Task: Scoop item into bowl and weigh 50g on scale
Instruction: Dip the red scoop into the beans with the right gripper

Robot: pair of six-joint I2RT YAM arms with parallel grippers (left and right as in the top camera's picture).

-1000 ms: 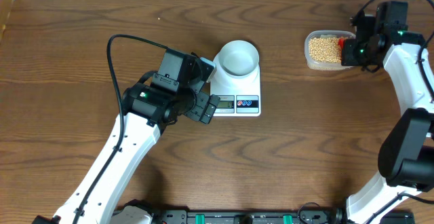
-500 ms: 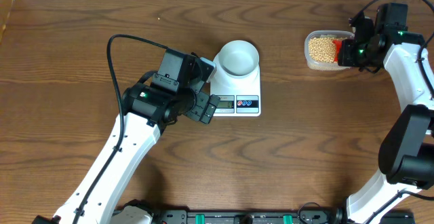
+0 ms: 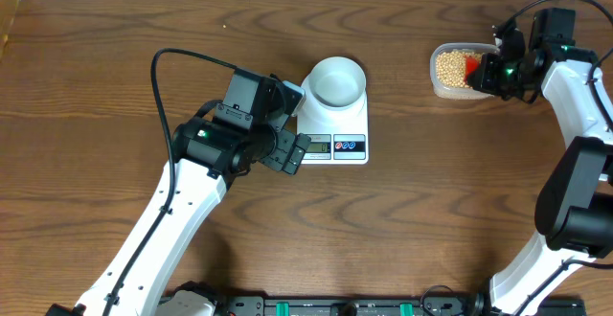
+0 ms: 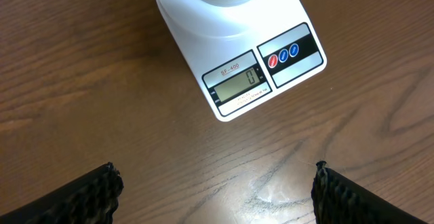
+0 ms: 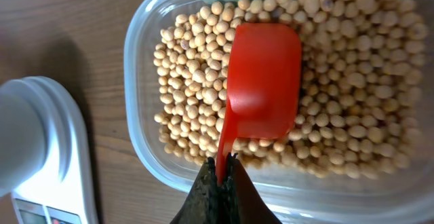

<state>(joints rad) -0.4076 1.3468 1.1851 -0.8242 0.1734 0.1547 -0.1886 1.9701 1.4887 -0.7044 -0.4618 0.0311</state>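
Scoop (image 5: 264,81) in right end effector (image 5: 220,175), over beans (image 5: 186,75), bowl (image 3: 335,79) on scale (image 3: 351,124)

White arm links (image 3: 177,211), black joint housings (image 3: 218,146), looping black cable (image 3: 155,67), green indicator lights (image 3: 202,133)

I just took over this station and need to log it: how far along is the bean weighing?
Done: the bowl sits on the scale, whose display reads zero. In hand: the right gripper is shut on the red scoop by its handle, cup over the beans in the clear tub; the left gripper hangs open near the scale. Left: the bowl looks empty, so all scooping and weighing remain.
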